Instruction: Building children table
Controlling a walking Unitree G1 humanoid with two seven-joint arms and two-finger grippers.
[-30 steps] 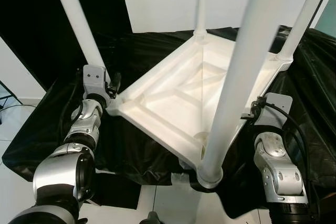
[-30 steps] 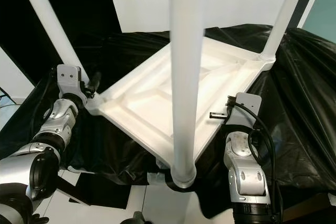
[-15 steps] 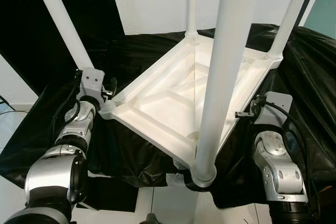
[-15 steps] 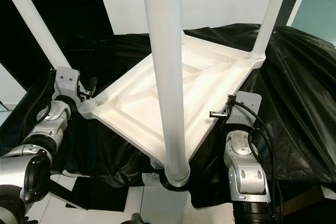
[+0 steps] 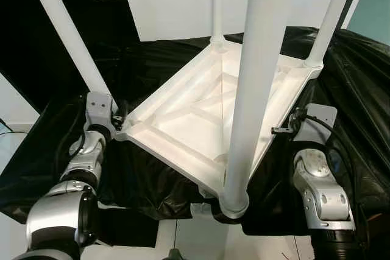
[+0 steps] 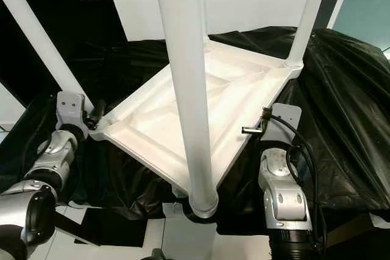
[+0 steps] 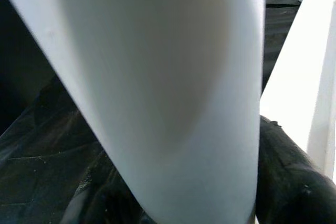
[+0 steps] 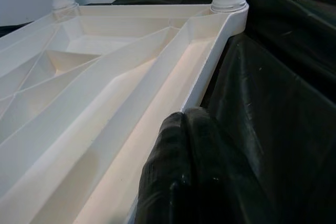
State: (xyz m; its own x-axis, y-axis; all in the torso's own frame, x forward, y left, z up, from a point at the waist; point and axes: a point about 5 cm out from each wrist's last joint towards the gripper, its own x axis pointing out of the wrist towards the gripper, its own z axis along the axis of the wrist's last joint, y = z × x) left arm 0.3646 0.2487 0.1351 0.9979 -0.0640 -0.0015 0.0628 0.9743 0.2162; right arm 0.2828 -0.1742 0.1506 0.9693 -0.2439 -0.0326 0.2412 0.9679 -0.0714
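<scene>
Inverted children table (image 5: 213, 114) on black sheet (image 5: 359, 89), four legs up. Your left tool (image 5: 119, 127) pinches left corner; right tool (image 8: 184, 182), fingers pressed together, braces right rim, steadying tabletop.

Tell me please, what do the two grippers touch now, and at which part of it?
The upturned white table. The left gripper is at its left corner, beside a leg; the right gripper presses against the right edge rim.
</scene>
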